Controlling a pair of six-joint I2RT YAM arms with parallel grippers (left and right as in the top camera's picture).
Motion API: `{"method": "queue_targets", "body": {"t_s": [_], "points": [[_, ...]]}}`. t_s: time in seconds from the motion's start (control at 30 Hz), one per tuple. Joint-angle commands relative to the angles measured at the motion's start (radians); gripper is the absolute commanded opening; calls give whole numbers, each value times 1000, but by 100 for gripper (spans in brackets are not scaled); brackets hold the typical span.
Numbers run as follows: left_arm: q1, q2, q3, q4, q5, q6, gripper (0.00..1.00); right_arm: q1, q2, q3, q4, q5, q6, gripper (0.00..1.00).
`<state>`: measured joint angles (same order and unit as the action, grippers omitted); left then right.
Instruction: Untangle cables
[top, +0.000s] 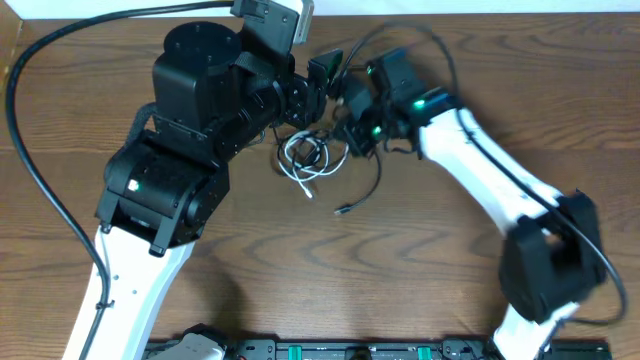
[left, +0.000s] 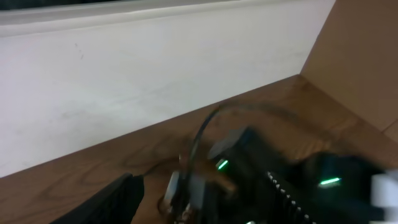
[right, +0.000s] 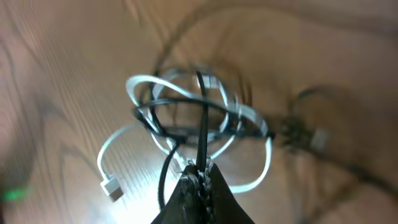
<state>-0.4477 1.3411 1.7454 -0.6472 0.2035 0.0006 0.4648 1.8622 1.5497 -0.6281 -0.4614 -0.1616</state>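
Bottom edge of overhead: black rail (top: 330, 351). Brown wood-grain table (top: 400, 290). 2 arms, white links, black joints: left arm (top: 190, 130) bulky at upper left, right arm (top: 500, 190) running from lower right to centre. Thick black wire (top: 11, 95) loops off the left arm at the left edge.

Cables (top: 310, 155) lie in one tangled heap at centre, just below both wrists. The arm housings cover the heap's top edge.

Count: 1 white cable (right: 143, 82), flat and glossy, several loops, with a white rectangular plug (right: 112, 188) at lower left. Black cords are thin and round, at least 1, exact number unclear. A black tail with a small plug (top: 343, 210) trails toward lower left.

Right gripper (right: 202, 177): jaws pressed together, pinching a black cord (right: 203, 124) that rises out of the heap.

Left gripper (top: 322, 88): one dark finger (left: 118, 200) at lower left of its blurred wrist view; the jaws stand part open.

Farther back: green lights (left: 221, 165) on the right arm, then a plain white wall (left: 124, 74).
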Motion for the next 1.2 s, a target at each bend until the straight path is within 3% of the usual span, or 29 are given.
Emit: {"method": "queue_targets", "body": {"t_s": [0.0,0.4,0.6,0.83,0.87,0.93,1.17], "points": [[4,24,19,5,-10,2,63,-32,-140,76,-33,59,19,1],[4,144,19,26,51,-53,63,-43,-433,93,-2,230,86,1],[4,219,19,20,102,-83,63,-65,-479,100,11,246,87,1],[4,228,19,23,99,-29,63,-89,-484,124,12,246,87,1],[4,228,19,22,99,-17,62,-93,-484,133,12,246,87,1],[4,228,19,20,100,-8,49,-98,-484,147,11,245,95,1],[4,231,19,3,103,-8,49,-98,-484,212,12,241,117,1]]}}
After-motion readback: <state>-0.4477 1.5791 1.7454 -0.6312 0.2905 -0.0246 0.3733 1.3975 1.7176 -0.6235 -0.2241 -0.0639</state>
